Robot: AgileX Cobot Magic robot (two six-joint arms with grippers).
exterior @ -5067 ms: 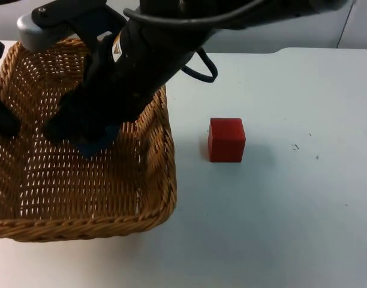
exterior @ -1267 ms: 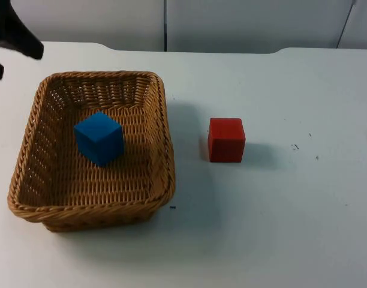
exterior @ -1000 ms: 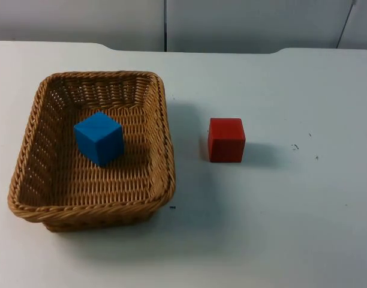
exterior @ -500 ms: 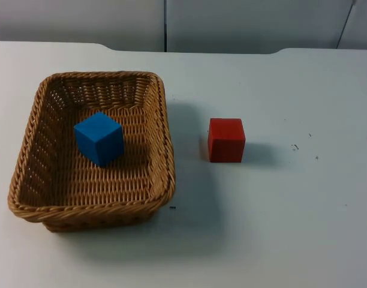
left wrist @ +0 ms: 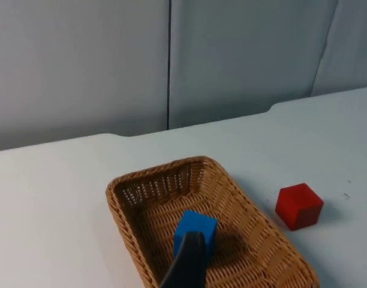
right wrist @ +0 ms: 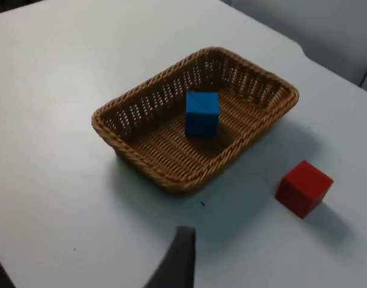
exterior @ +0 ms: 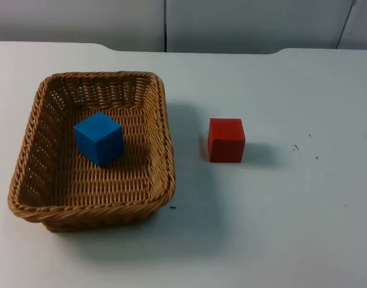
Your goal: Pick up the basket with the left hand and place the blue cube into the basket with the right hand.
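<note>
Task looks complete: small blue cube (exterior: 99,138) inside rectangular woven wicker basket (exterior: 161,135) on desk (exterior: 279,228); tool states undeterminable; best left untouched.

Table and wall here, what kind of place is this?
Probably a lab test bench: a bare white table against a grey wall, holding just a basket, a blue cube and a red cube.
</note>
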